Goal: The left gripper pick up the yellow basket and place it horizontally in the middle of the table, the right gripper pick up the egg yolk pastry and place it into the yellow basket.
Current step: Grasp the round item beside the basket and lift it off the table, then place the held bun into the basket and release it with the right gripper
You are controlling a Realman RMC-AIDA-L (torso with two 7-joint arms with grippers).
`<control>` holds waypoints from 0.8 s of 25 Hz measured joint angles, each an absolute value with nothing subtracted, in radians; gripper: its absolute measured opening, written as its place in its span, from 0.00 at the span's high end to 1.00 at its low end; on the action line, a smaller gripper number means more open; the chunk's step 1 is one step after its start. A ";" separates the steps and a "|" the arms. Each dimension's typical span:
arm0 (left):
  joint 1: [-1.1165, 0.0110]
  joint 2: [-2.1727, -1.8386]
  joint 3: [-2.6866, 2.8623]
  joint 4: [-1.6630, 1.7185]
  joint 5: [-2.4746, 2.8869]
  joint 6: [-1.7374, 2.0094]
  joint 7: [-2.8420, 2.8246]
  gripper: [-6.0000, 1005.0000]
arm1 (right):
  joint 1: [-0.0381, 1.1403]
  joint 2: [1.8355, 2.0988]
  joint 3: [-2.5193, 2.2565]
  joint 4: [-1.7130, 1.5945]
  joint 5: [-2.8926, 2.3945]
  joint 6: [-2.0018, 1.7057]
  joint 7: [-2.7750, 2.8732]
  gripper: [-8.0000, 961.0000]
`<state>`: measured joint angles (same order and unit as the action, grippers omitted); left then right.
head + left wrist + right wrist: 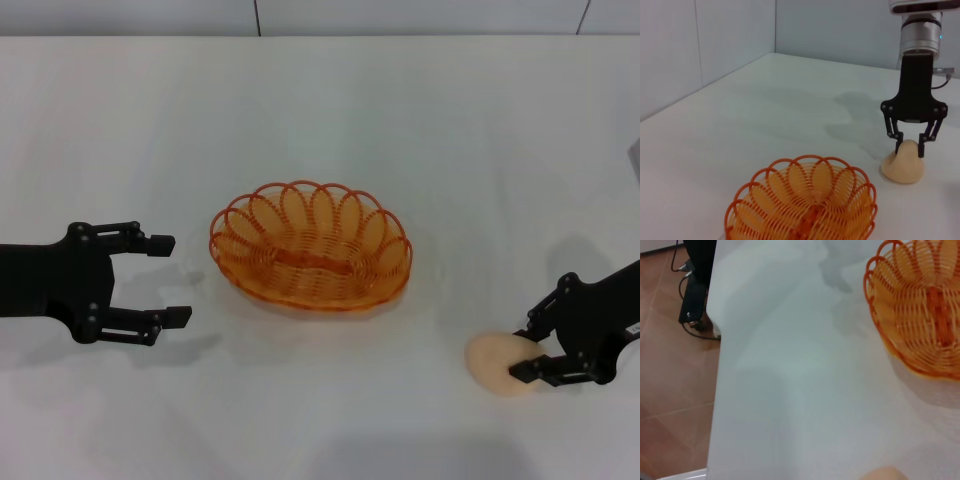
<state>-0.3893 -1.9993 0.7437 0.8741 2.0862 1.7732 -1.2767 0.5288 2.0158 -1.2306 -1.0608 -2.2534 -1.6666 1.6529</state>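
The yellow basket [310,250] stands upright on the white table [400,110] near the middle, lying crosswise and empty. It also shows in the left wrist view [802,202] and the right wrist view [920,315]. My left gripper [168,280] is open and empty, a short way left of the basket and not touching it. My right gripper [520,354] is at the front right, with its fingers closed on the egg yolk pastry [497,362], which rests on the table. The left wrist view shows the right gripper [910,149] pinching the top of the pastry [903,167].
The table's edge runs along the brown floor [670,390] in the right wrist view, with a black stand and cables [695,295] beyond it. A grey wall [705,40] borders the table's far side. White tabletop lies between pastry and basket.
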 joint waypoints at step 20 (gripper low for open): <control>-0.381 -2.016 0.745 0.874 2.093 1.758 -1.271 0.15 | 0.554 2.014 -1.038 -1.146 -2.035 -1.744 1.674 0.83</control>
<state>-0.3815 -2.0164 0.7448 0.8744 2.0934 1.7575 -1.2714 0.5535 2.0140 -1.0382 -1.1465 -2.0349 -1.7444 1.6740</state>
